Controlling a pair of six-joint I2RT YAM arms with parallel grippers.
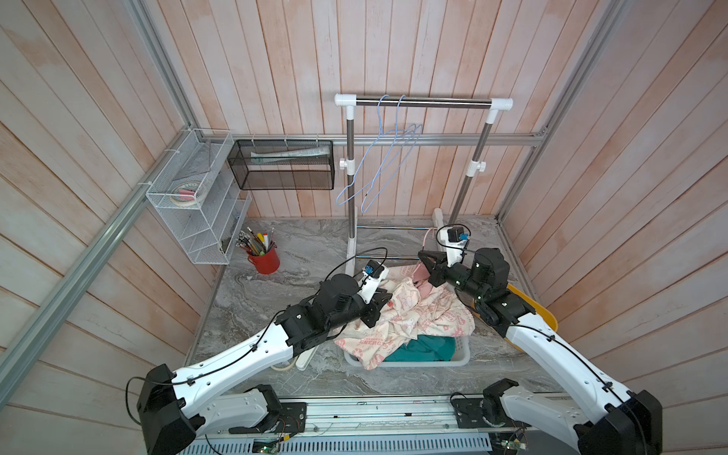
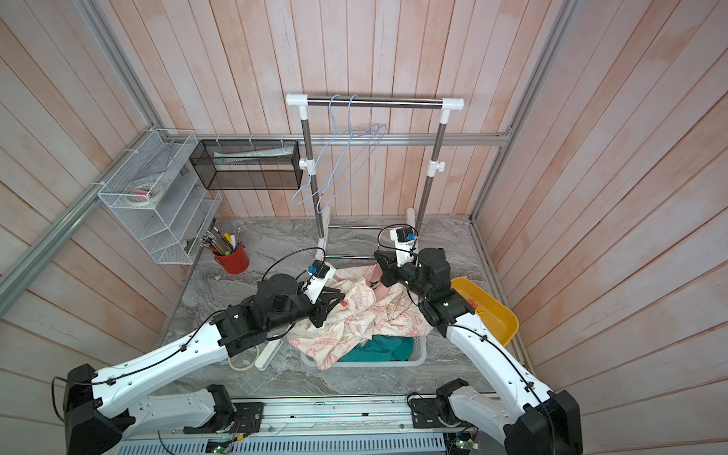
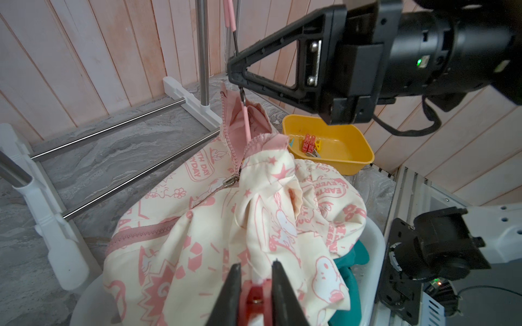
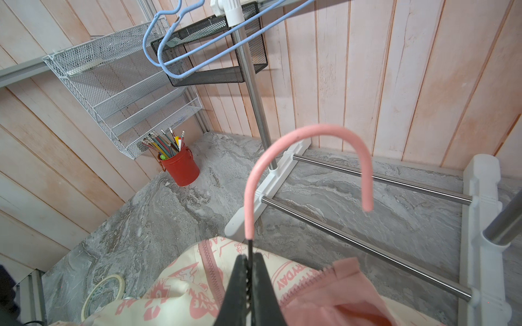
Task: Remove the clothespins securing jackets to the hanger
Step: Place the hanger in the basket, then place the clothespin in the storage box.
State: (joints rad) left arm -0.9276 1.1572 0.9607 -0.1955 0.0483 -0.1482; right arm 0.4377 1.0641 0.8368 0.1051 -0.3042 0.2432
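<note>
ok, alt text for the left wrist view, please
The left gripper pinches a red clothespin clipped to a cream, pink-printed jacket heaped over a white basket. Beyond it, the right gripper holds the jacket's pink hanger; farther off, a yellow tray holds more clothespins.

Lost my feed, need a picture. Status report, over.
Left end effector clamped on red clothespin on cream jacket. Right end effector shut on pink hanger neck. Nothing in the way.

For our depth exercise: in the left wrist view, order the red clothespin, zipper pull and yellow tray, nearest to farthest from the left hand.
1. red clothespin, in the left hand
2. zipper pull, on the jacket
3. yellow tray, beyond the jacket
</note>
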